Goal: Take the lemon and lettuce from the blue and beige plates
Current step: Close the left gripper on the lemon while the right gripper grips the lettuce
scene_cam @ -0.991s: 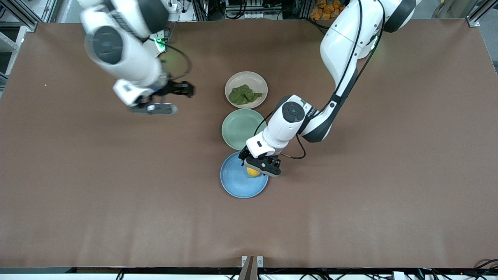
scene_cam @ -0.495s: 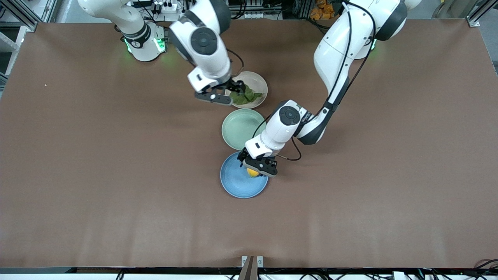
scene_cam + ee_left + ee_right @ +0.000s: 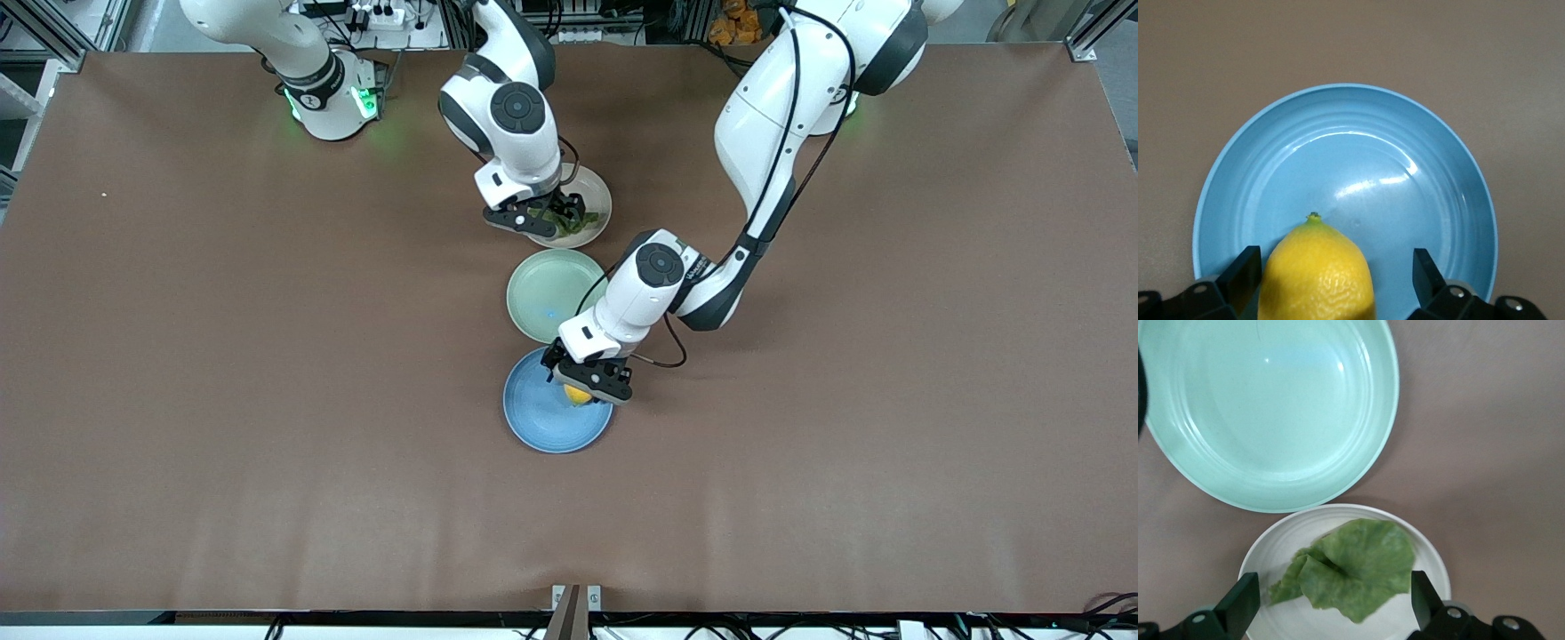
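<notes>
From the front view, my left gripper (image 3: pixel 590 388) was down over the blue plate (image 3: pixel 538 418), at the rim nearest the left arm's end of the table, with the lemon (image 3: pixel 578 395) showing as a yellow patch between my fingers. My right gripper (image 3: pixel 542 219) was low over the beige plate (image 3: pixel 594 191), the plate farthest from the front camera, and the lettuce (image 3: pixel 564 221) lay under it, mostly hidden by my hand. The empty green plate (image 3: pixel 544 289) sat between the two. Neither item had left its plate, so I judged both picks unfinished.

In the left wrist view, my fingers (image 3: pixel 1241 273) stood wide apart on either side of the lemon (image 3: pixel 1317 275), which rested on the blue plate (image 3: pixel 1405 147). One finger was just beside the fruit and the other had a clear gap, so I had hold of nothing. Closing and lifting remained.

In the right wrist view, my fingers (image 3: pixel 1239 602) were likewise spread wide, straddling the lettuce (image 3: pixel 1355 569) that lay on the beige plate (image 3: pixel 1425 553), with the green plate (image 3: pixel 1265 407) close beside it. Whether my tips had reached the leaf I could not tell. I judged a short descent, the squeeze and the lift were left.
</notes>
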